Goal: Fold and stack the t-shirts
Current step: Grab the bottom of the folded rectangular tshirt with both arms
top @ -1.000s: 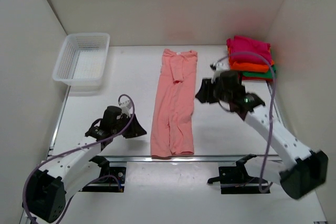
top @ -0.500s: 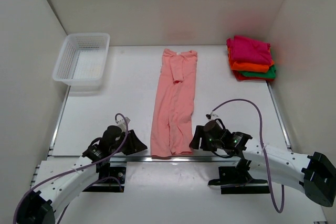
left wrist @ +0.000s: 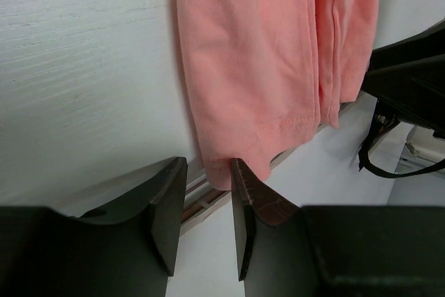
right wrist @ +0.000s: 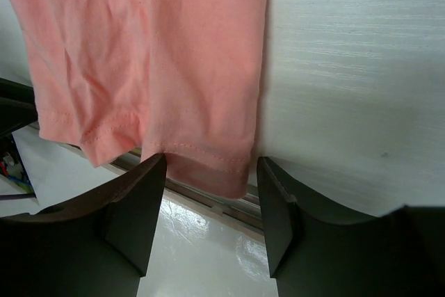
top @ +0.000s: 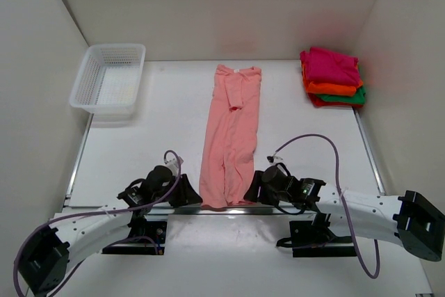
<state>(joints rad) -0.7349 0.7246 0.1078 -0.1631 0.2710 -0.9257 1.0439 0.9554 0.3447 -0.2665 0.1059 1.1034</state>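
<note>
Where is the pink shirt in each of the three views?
Top: pink shirt lies centre, lengthwise, collar far.
Left wrist: upper right.
Right wrist: upper left.
Shared landmark: its stitched hem at the table near edge.

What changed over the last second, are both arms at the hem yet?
The right gripper swung back from beside the stack to the pink shirt's near right corner. The left gripper moved nearer and rightward to the near left corner. Both are open with the hem at their fingers; nothing is gripped yet. Shirt, stack and basket have not moved.
</note>
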